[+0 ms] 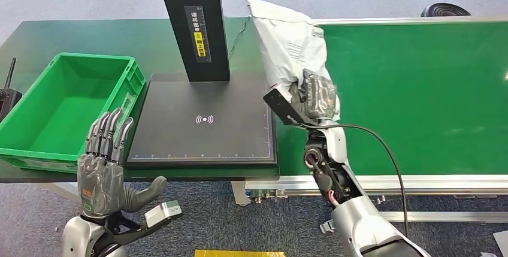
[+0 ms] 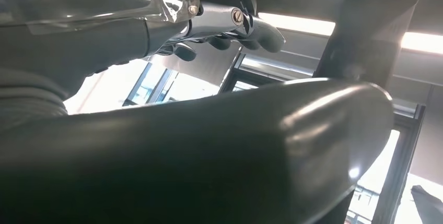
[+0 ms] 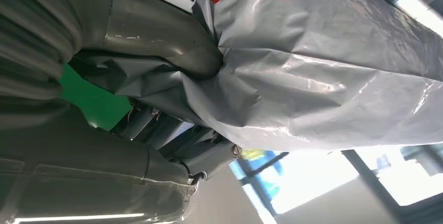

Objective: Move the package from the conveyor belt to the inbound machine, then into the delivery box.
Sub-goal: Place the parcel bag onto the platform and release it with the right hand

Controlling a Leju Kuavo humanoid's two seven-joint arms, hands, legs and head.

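One package (image 1: pixel 289 44): held upright by its lower end in the right hand (image 1: pixel 316 96), above the conveyor belt (image 1: pixel 419 89) edge
Slip risk: thin film is bunched, so it may slide free before the inbound machine (image 1: pixel 203 122)
Left hand (image 1: pixel 105 170): spread, nothing held

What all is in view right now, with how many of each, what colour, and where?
package: one, grey-white plastic mailer, held upright above the conveyor's left end.
conveyor belt: one, green, right side.
inbound machine: one, black flat pad with black post, centre.
delivery box: one, green crate, left of the pad, nothing visible inside.
dark green table: one, under crate and machine.
right hand: one, grey, fingers gripping the package's lower end.
left hand: one, grey, fingers apart, near the crate.
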